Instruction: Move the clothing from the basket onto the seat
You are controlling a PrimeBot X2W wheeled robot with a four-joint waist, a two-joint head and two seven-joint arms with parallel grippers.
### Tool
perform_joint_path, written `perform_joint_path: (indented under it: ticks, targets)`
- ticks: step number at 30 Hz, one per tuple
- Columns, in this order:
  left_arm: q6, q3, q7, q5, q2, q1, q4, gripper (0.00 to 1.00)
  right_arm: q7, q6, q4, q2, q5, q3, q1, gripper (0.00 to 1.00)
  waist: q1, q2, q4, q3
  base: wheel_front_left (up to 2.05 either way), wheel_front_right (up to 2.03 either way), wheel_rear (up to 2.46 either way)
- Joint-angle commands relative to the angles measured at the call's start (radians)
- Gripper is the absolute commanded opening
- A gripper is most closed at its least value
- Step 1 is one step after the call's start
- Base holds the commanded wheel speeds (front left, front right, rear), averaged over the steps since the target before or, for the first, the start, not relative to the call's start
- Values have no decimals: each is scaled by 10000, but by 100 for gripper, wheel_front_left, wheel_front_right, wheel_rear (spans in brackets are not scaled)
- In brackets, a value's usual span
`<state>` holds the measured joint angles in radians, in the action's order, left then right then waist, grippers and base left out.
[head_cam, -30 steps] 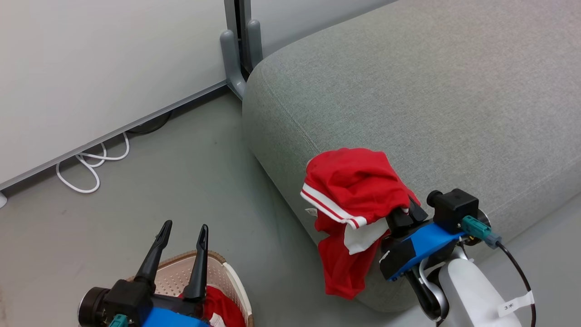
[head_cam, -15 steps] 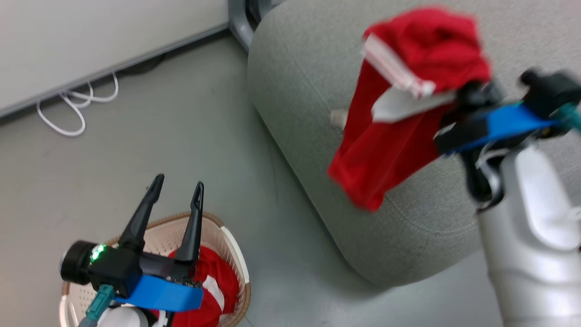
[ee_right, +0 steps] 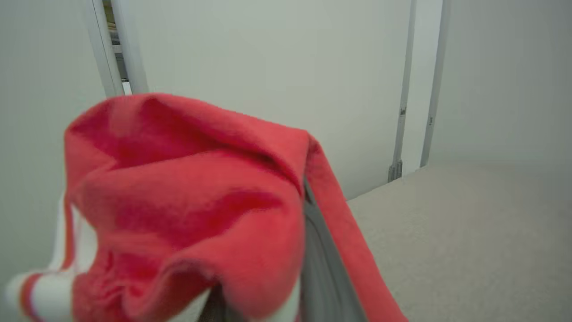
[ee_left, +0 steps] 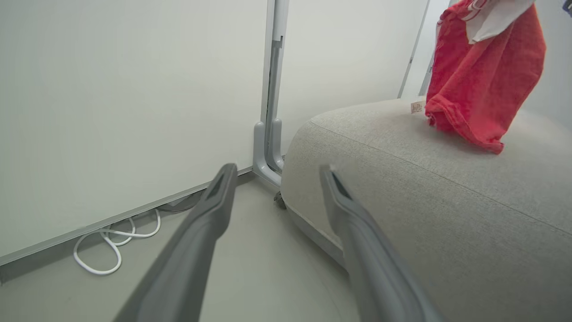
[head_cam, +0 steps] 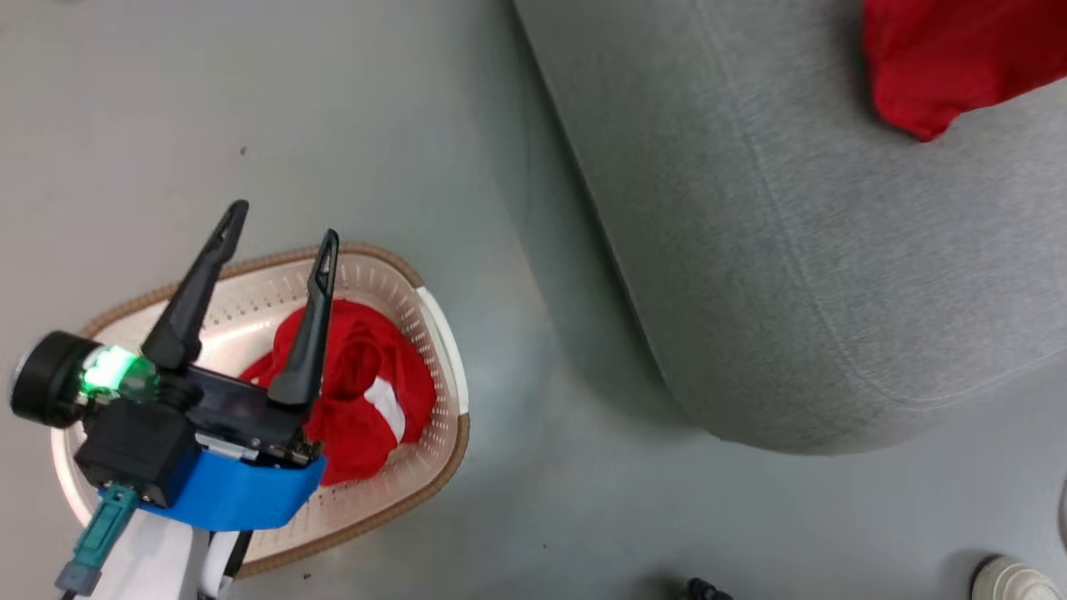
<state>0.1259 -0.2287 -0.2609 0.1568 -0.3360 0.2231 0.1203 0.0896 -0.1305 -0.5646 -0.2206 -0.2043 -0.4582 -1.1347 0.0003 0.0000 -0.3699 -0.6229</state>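
The cream basket (head_cam: 444,350) with its brown rim stands on the floor at the lower left. One red garment with a white stripe (head_cam: 358,392) lies crumpled inside it. My left gripper (head_cam: 283,227) hovers open above the basket with nothing between its fingers. The second red garment (ee_left: 482,80) hangs over the grey seat (head_cam: 792,250), its lower edge at or just above the cushion; in the head view it (head_cam: 942,58) is at the top right. My right gripper (ee_right: 290,268) is shut on this garment, which drapes over it; one grey finger (ee_right: 318,264) shows.
A white cable (ee_left: 111,241) loops on the floor by the pale partition wall, beside a grey post foot (ee_left: 266,152) at the seat's corner. A small dark object (head_cam: 704,590) and a white round object (head_cam: 1013,579) sit on the floor near me.
The head camera has tipped down towards the basket. My right gripper has carried the red garment up and farther over the seat. The left gripper stays open over the basket.
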Motion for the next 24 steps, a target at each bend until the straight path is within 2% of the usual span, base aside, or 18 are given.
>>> perform_joint_path:
  ticks: [1,4,11,12,13,14,15,24]
  targets:
    - [70,26,-2,-53,-64,247,110,100,63,-5,-111,-17,10,-67,-169,0,-3,0,338,-657,0,0,0]
    - [70,4,126,-102,-225,366,388,100,288,-5,-863,-234,67,-702,-376,0,-3,0,424,-1009,0,0,0]
    - [70,-188,317,-123,-342,519,666,100,776,-5,-2694,-245,552,-1466,-289,0,-3,0,477,-1463,0,0,0]
    - [70,-219,355,-156,-381,517,669,100,846,-5,-2910,-235,611,-1516,-348,5,-3,0,468,-1488,0,0,0]
    - [70,-231,367,-162,-402,513,680,100,913,-5,-3091,-223,678,-1535,-403,37,-3,0,456,-1508,0,0,0]
    - [70,-243,377,-162,-420,511,688,100,941,-5,-3262,-245,727,-1513,-467,80,-3,0,451,-1523,0,0,0]
    - [65,-242,367,-153,-437,512,679,100,971,-5,-3433,-218,746,-1470,-516,100,-3,0,446,-1523,0,0,0]
    - [1,-419,197,9,-271,565,245,100,1422,-5,-4479,-488,982,-1273,-572,100,-3,0,562,-923,0,0,0]
